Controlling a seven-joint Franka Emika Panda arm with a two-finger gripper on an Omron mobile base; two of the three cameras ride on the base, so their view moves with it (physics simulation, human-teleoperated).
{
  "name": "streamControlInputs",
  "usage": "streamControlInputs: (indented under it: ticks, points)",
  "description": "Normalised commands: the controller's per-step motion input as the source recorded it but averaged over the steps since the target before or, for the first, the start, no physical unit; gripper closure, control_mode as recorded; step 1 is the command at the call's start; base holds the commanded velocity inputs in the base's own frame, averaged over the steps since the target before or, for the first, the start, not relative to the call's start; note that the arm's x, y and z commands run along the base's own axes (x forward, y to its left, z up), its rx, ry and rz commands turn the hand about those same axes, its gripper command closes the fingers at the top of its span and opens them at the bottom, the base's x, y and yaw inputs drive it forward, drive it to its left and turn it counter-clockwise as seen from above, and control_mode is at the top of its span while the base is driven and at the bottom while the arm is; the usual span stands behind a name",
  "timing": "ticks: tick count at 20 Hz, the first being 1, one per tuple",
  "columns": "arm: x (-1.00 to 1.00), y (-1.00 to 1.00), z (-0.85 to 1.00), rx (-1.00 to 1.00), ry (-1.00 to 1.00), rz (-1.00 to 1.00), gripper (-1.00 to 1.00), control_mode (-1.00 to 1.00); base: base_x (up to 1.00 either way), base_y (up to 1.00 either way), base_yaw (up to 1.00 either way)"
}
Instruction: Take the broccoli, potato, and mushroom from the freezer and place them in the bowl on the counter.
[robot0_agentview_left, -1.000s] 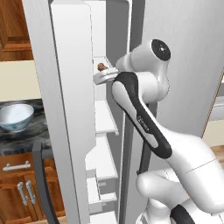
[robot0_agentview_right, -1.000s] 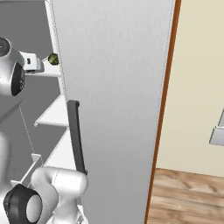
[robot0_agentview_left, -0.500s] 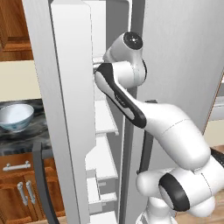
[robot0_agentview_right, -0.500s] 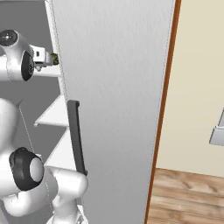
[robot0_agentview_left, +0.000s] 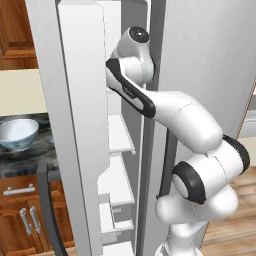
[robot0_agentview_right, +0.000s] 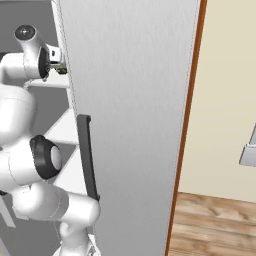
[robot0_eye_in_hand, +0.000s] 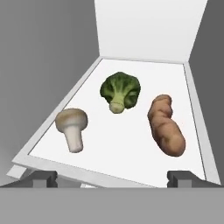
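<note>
In the hand view, a white shelf (robot0_eye_in_hand: 131, 148) of the freezer (robot0_agentview_left: 120, 137) carries all three vegetables. The dark green broccoli (robot0_eye_in_hand: 120, 92) lies at the middle, farthest back. The reddish-brown potato (robot0_eye_in_hand: 165, 126) lies lengthwise at the right. The pale mushroom (robot0_eye_in_hand: 72, 127) lies on its side at the left. My gripper (robot0_eye_in_hand: 113, 179) is open at the shelf's near edge, short of all three and touching none, its fingertips (robot0_eye_in_hand: 43, 178) spread wide. The white bowl (robot0_agentview_left: 17, 134) sits on the dark counter (robot0_agentview_left: 35, 157), left of the open freezer door (robot0_agentview_left: 75, 125).
My arm (robot0_agentview_left: 165, 107) reaches up into the freezer between the open door and the wide grey door (robot0_agentview_right: 130, 100) with its dark handle (robot0_agentview_right: 86, 155). More white shelves and drawers (robot0_agentview_left: 112, 220) lie below. Brown cabinets (robot0_agentview_left: 20, 215) stand under the counter.
The arm has swung up and reached further into the freezer at the upper shelf. Its hand now covers the potato seen earlier. The jaws have stayed open.
</note>
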Motion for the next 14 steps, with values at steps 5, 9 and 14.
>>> streamControlInputs:
  ticks: [5, 9, 14]
  points:
    - [0.36, 0.26, -0.23, 0.00, 0.02, -0.05, -1.00, -1.00, 0.00, 0.00, 0.00]
    - [0.45, 0.16, -0.16, 0.00, 0.01, -0.05, -1.00, -1.00, 0.00, 0.00, 0.00]
    - [0.68, 0.15, -0.05, 0.00, 0.03, -0.05, -1.00, -1.00, 0.00, 0.00, 0.00]
